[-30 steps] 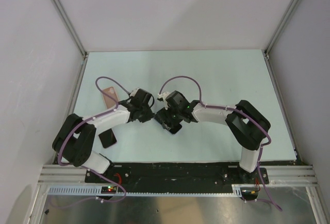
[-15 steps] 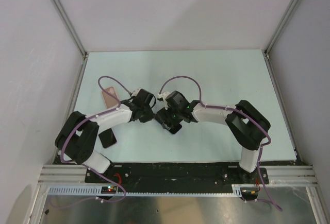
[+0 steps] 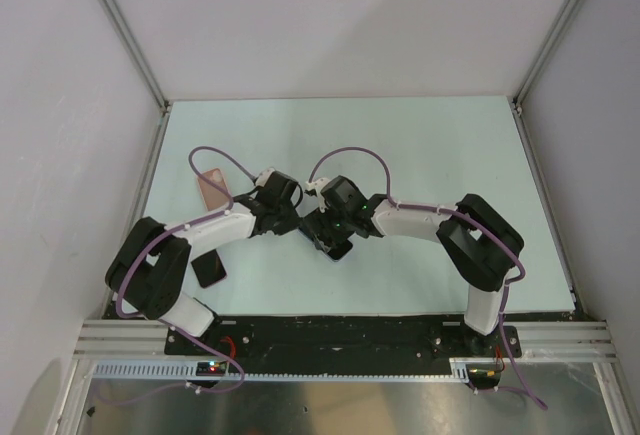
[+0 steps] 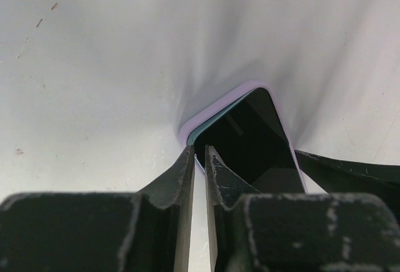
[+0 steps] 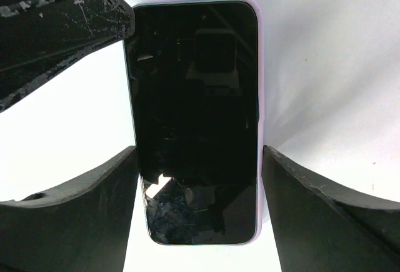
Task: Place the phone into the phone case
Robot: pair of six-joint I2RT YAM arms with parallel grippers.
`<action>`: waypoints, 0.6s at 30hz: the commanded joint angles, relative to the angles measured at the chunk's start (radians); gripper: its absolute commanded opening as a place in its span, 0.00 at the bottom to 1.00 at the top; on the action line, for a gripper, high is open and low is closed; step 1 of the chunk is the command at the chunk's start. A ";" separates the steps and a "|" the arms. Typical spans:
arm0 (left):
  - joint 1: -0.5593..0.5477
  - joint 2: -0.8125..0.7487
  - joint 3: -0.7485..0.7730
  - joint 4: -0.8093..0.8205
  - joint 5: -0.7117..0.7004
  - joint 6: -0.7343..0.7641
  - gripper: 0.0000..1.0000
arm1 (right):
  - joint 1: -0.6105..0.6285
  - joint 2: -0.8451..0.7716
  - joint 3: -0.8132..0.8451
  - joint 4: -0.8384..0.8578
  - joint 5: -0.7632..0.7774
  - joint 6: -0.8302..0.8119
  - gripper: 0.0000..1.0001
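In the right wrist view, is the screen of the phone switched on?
No, the face of the phone is dark all over and shows only dim reflections, with no lit picture on it.

No text, label, brand, number or sign can be read in any of the three views. The phone (image 5: 197,122) has a dark, glossy face showing reflections only, with no logo or characters legible.
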State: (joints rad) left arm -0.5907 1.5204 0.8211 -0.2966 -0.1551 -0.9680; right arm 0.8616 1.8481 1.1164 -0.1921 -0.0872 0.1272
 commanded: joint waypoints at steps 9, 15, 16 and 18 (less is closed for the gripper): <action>-0.007 0.052 -0.001 0.051 -0.003 -0.018 0.11 | -0.007 0.064 0.008 0.028 0.022 0.031 0.67; -0.007 0.082 -0.008 0.050 -0.010 -0.030 0.04 | -0.009 0.053 0.008 0.031 0.014 0.044 0.80; -0.007 0.086 -0.008 0.051 -0.009 -0.029 0.02 | -0.012 0.050 0.008 0.033 0.010 0.048 0.81; -0.007 0.093 -0.009 0.047 -0.010 -0.029 0.01 | -0.016 0.037 0.007 0.035 0.000 0.058 0.83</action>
State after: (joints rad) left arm -0.5873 1.5646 0.8211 -0.2584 -0.1795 -0.9752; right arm 0.8619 1.8503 1.1206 -0.1955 -0.0841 0.1318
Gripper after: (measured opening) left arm 0.027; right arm 0.818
